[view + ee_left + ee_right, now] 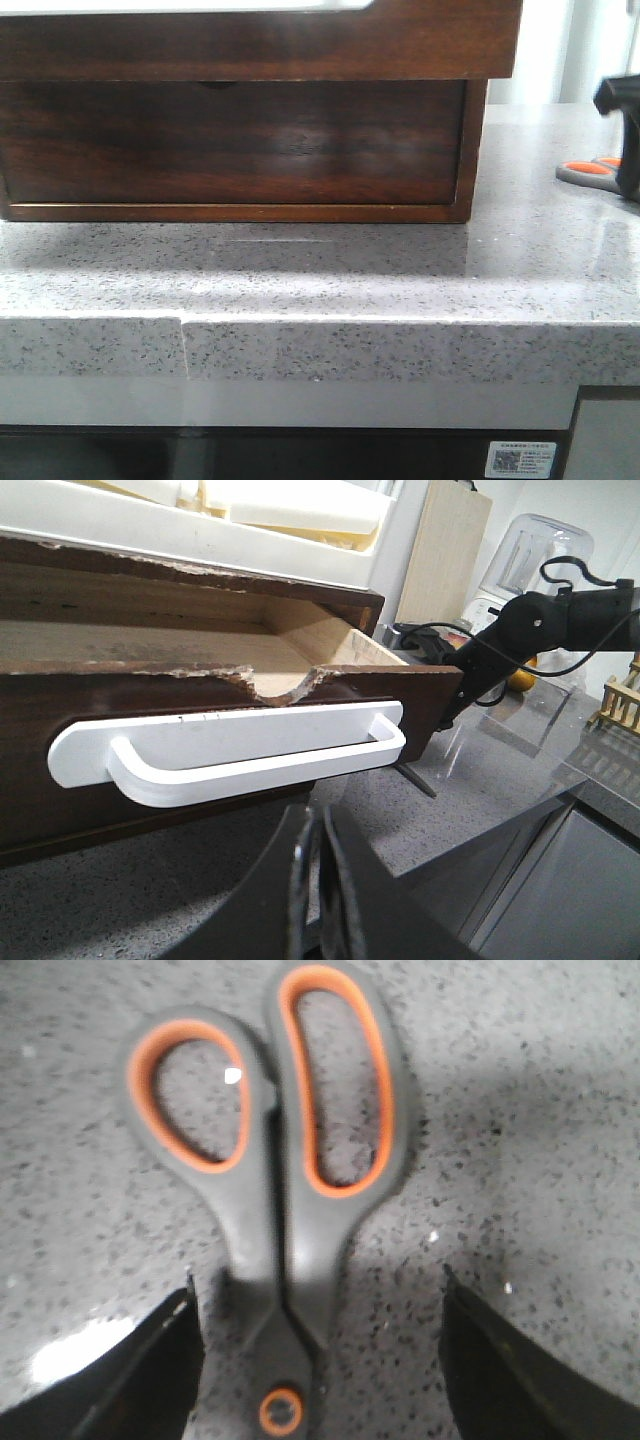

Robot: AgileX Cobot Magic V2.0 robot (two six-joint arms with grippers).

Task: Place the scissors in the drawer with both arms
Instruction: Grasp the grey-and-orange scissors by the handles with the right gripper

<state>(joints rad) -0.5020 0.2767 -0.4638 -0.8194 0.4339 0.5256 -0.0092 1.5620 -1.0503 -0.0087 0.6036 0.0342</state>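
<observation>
The scissors, grey with orange-lined loops, lie flat on the speckled counter. My right gripper is open, with one finger on each side of them near the orange pivot and not touching them. In the front view their loops show at the far right beside the right gripper. The drawer, dark brown with a rough half-round notch and a white handle, stands pulled open and shows a pale wood floor. My left gripper is shut and empty, just in front of the handle.
The wooden box fills the back left of the counter in the front view. White and yellow foam lies on top of it. The counter's front edge runs close below. A blender and a board stand behind the right arm.
</observation>
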